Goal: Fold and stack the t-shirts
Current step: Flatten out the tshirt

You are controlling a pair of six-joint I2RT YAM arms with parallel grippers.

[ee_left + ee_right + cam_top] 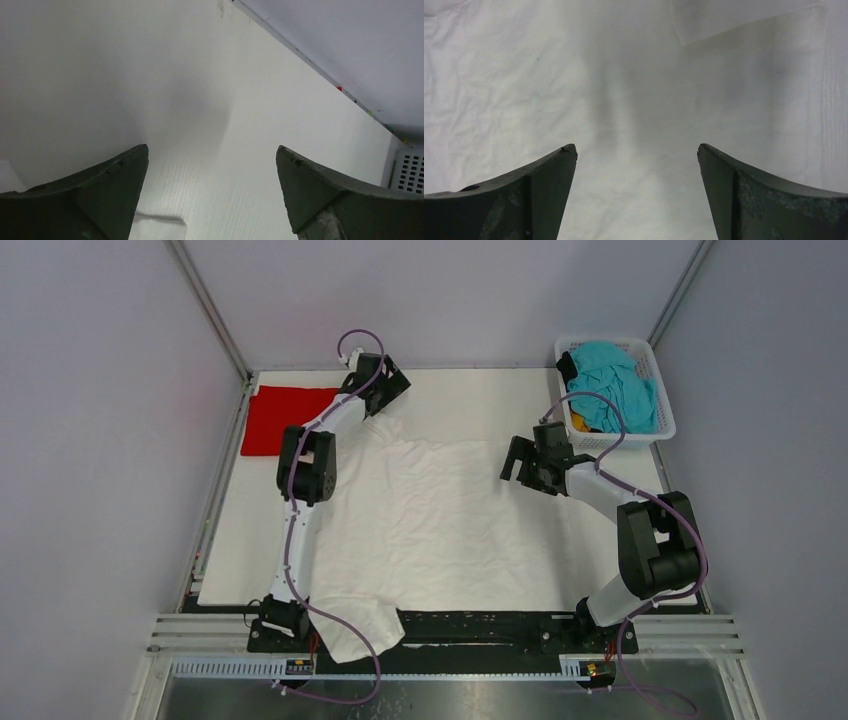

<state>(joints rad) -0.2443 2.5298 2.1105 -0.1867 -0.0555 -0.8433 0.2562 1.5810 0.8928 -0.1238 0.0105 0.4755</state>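
Pale grey walls (100,440) enclose a white table (235,550). A white t-shirt (440,530) lies spread and wrinkled across the middle of the table, with one part draped over the near edge beside the left arm's base. A red t-shirt (285,420) sits folded at the far left corner. At the far right corner a white basket (665,430) holds a teal t-shirt (620,380), with a bit of orange cloth (580,424) and something dark (567,368) showing beside it.

The left gripper (385,390) is at the white shirt's far left corner. Its wrist view shows its fingers (100,190) spread wide over bare table, holding nothing. The right gripper (513,462) hangs over the shirt's right edge. Its fingers (764,195) are also parted, with only wrinkled white cloth below.
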